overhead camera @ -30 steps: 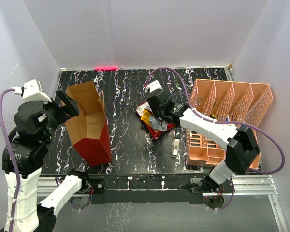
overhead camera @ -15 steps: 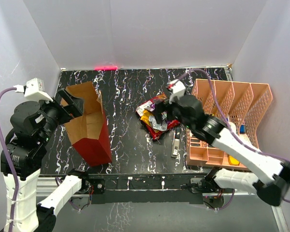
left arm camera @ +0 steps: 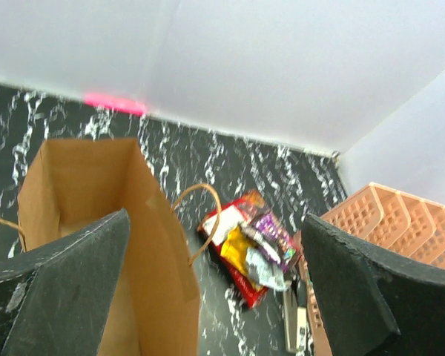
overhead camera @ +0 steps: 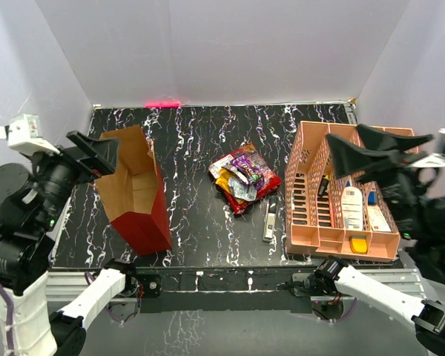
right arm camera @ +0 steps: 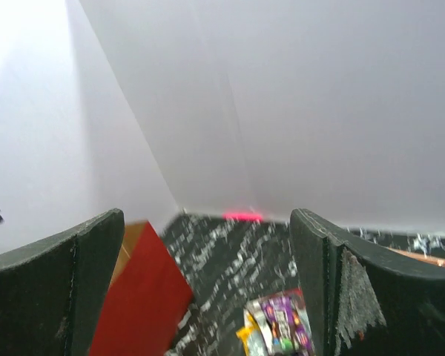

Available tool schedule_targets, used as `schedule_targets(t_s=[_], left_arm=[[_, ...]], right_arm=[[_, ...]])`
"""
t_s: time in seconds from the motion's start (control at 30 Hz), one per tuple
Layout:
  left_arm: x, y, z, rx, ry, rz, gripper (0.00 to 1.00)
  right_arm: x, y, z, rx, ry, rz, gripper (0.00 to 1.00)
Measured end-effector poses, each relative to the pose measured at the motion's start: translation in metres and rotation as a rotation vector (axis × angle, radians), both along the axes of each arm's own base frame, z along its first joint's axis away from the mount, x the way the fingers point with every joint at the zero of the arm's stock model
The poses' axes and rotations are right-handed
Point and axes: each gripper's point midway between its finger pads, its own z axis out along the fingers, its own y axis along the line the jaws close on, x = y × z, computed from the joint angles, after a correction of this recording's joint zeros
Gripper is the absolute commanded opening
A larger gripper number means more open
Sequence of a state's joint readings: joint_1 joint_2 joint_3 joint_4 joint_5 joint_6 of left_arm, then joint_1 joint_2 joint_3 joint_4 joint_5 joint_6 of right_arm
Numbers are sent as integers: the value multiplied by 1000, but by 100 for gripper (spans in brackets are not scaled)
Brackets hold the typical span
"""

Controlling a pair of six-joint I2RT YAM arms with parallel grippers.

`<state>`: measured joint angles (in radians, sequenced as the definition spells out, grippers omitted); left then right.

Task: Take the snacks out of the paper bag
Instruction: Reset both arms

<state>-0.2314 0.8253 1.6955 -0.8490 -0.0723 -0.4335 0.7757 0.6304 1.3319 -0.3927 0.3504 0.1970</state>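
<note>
The paper bag (overhead camera: 137,196) stands upright at the left of the table, red outside and brown inside, its mouth open upward. Only brown paper shows inside it (left arm camera: 74,185). The snacks (overhead camera: 242,178) lie in a loose pile of red, yellow, purple and silver packets on the table, right of the bag (left arm camera: 252,248) (right arm camera: 278,326). My left gripper (overhead camera: 102,159) (left arm camera: 215,217) hangs open high over the bag's mouth, holding nothing. My right gripper (overhead camera: 343,135) (right arm camera: 208,213) is raised high over the right side, open and holding nothing, well clear of the pile.
A salmon-orange lattice rack (overhead camera: 305,159) lies at the right with a white bottle (overhead camera: 350,208) and other small items in it. A slim grey-and-white gadget (overhead camera: 270,215) lies between the pile and the rack. White walls enclose the table.
My right gripper has opened over the snack pile, then lifted away up and to the right. The left arm has pulled up. A purple packet now tops the pile.
</note>
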Motion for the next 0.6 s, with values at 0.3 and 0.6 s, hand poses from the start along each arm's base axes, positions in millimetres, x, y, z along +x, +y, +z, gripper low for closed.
schedule_targets(t_s=[0.3,0.6], left_arm=[[-52,22,66,-51,-330,48,98],[-64,37,81,-97,-450,119,98]], right_arm=[[-36,-54,57,135,-103,-75,98],[-27,-62,38,112,-11,-143,98]])
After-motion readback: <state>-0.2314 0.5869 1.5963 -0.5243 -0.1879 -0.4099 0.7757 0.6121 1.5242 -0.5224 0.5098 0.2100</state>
